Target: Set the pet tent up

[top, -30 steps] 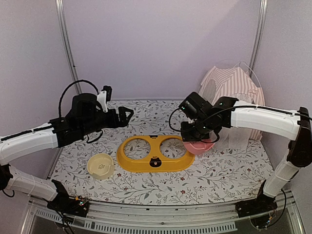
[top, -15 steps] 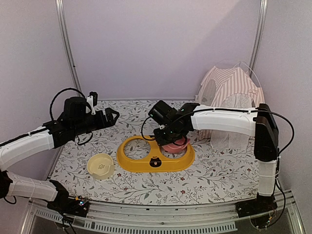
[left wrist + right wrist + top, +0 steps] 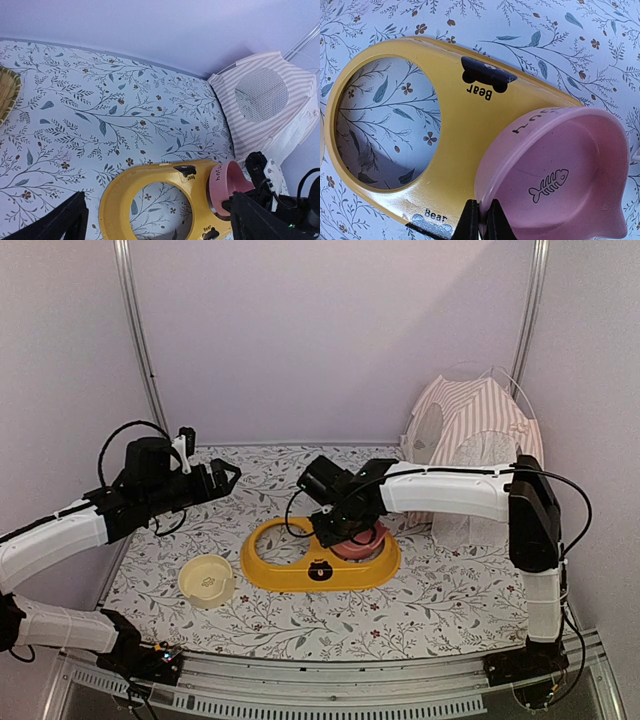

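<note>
The pet tent [image 3: 470,425] stands in the far right corner of the surface [image 3: 450,590], close against the back and right walls. Its peak points up, and thin white poles [image 3: 515,390] arch out above the striped fabric. Its round mesh window [image 3: 261,95] faces left, toward the middle of the surface.

The right arm is much the nearer: its forearm runs across just in front of the tent's lower edge. The tent lies behind and to the right of the right gripper [image 3: 481,220]. That gripper is pressed together on the rim of a pink bowl [image 3: 560,185], holding it tilted at the right hole of the yellow feeder stand [image 3: 320,560].

The left gripper [image 3: 225,478] hangs spread wide with nothing between its fingers, well apart from the tent on the far left. A cream bowl [image 3: 207,578] sits in front of it.

By this layout any work on the tent falls to the right arm, though it would first have to let go of the bowl.
</note>
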